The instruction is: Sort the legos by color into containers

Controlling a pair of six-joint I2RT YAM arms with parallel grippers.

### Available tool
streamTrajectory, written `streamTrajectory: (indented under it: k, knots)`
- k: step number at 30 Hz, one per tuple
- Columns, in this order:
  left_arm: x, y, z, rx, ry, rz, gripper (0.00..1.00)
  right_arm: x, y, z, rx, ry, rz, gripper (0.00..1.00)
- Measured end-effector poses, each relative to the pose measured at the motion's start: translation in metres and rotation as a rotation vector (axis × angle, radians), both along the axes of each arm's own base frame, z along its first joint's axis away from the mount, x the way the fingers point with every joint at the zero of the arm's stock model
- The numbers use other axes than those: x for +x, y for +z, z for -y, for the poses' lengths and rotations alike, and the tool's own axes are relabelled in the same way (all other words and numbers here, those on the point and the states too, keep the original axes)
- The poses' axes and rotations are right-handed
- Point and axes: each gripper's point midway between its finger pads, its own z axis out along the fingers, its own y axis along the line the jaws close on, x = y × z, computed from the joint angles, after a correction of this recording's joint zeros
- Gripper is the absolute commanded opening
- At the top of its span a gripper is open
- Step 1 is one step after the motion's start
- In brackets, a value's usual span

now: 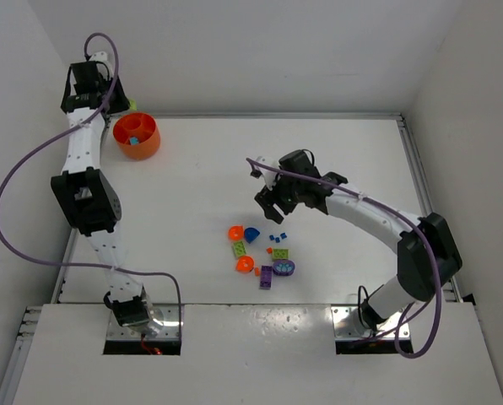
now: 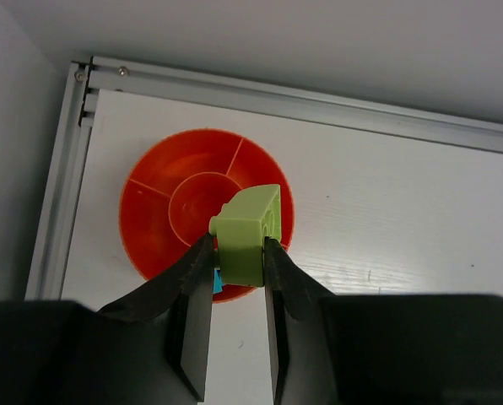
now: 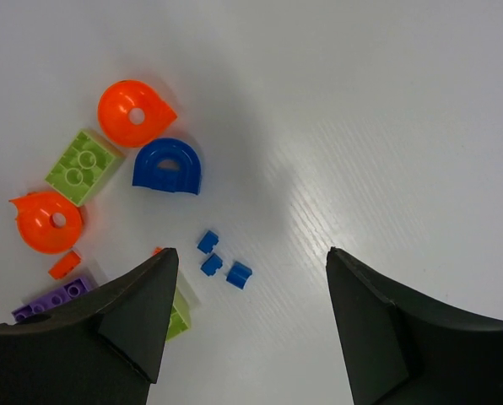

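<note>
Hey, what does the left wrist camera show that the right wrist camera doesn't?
Only the left wrist view: the left gripper shut on a lime green brick, in front of the divided orange bowl.

Only the right wrist view: the right gripper open and empty above loose pieces: a blue arch piece, two orange rounded pieces, a lime brick, three tiny blue bits.

Both: the white table.

Left gripper (image 2: 236, 251) clamped, right gripper (image 3: 251, 260) splayed.
</note>
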Motion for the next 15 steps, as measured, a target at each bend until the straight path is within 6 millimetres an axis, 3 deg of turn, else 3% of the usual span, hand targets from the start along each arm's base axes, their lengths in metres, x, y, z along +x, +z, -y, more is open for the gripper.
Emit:
streamTrajectory:
  k: [9, 15]
  knots:
    - [0.004, -0.052, -0.010, 0.011, 0.057, -0.121, 0.02, 0.003, -0.010, 0.005, 0.000, -0.017, -0.037, 0.72]
    - [0.005, -0.072, -0.015, 0.017, 0.078, -0.164, 0.06, 0.005, -0.014, 0.007, 0.000, -0.024, -0.049, 0.72]
